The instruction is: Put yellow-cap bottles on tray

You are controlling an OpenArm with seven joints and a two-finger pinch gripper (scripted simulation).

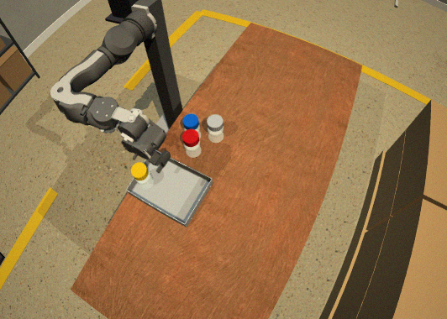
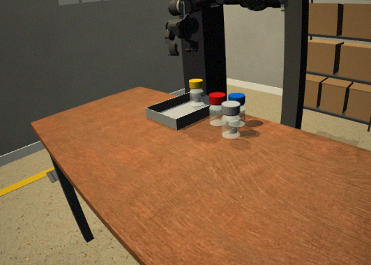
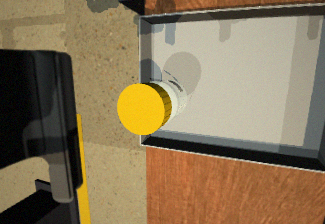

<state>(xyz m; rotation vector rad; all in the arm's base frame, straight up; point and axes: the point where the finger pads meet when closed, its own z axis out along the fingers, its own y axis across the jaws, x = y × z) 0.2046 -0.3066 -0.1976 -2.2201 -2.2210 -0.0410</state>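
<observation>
- Yellow bottle [image 1: 140, 173] stands upright in the tray [image 1: 197, 201], at its corner nearest the arm.
- Gripper [image 2: 179, 46] hangs well above it, jaws half apart and empty.
- Bottle looks light, rigid, smooth and tippable; the body below the cap seems the safest hold.

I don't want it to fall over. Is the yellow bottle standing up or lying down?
Standing up. The yellow bottle sits inside the tray, in a corner, cap on top. The end effector is above it, open, not touching.
</observation>
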